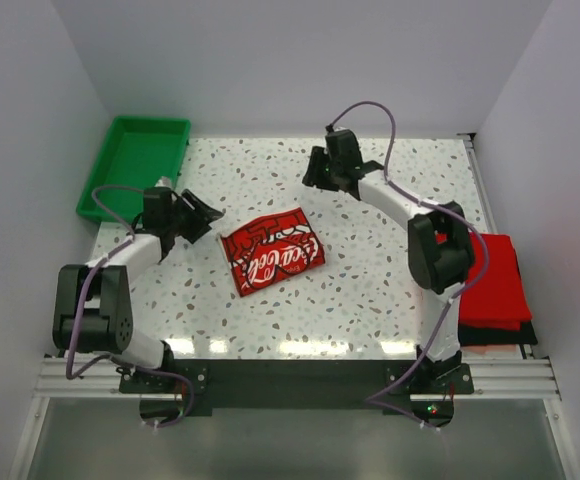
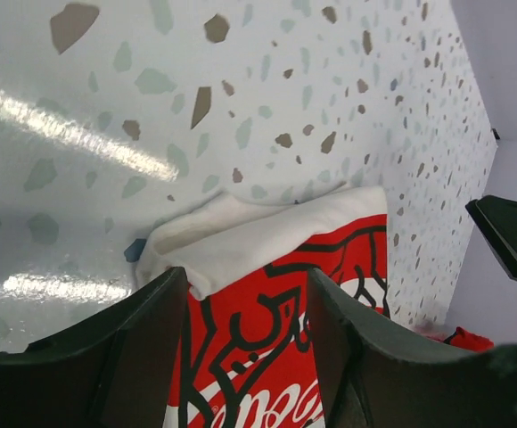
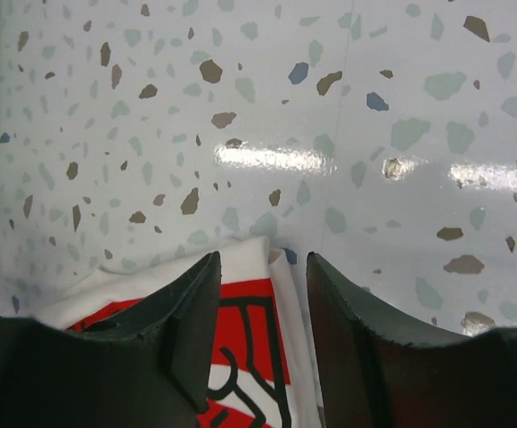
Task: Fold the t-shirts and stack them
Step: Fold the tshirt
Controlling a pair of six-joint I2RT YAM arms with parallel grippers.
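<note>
Plain white walls (image 1: 300, 60) on three sides, closing in a speckled terrazzo tabletop (image 1: 370, 290) with glare streaks along its near edge. Two black-and-white arms bolted at that near edge: left arm (image 1: 100, 300) folded back on itself at the left, right arm (image 1: 435, 250) reaching up and leftward over the far half. Green tray (image 1: 135, 160) at the far left corner.

At the right edge, a squared-up stack of folded red t-shirts (image 1: 495, 275), resting on a black t-shirt (image 1: 518, 335) whose edge peeks out along the near side; stack partly hidden behind the right arm's elbow.

A little left of centre, the printed t-shirt (image 1: 272, 252): folded into a small rectangle, turned at a slant, red-and-white graphic facing up, flat on the tabletop and well apart from the stack. Seen from the left wrist, shows off-white cloth tucked under at one corner, with red print and black outlines beside it.

Left gripper (image 1: 202, 214) just beside the shirt's left corner, fingers (image 2: 107, 357) spread wide, gripping nothing, the shirt's corner showing in the gap between them. Right gripper (image 1: 317, 168) past the shirt's far right corner and apart from it in the top view, fingers (image 3: 187, 321) parted to a middling gap, holding nothing, bare tabletop and the shirt's white edge visible between them.
</note>
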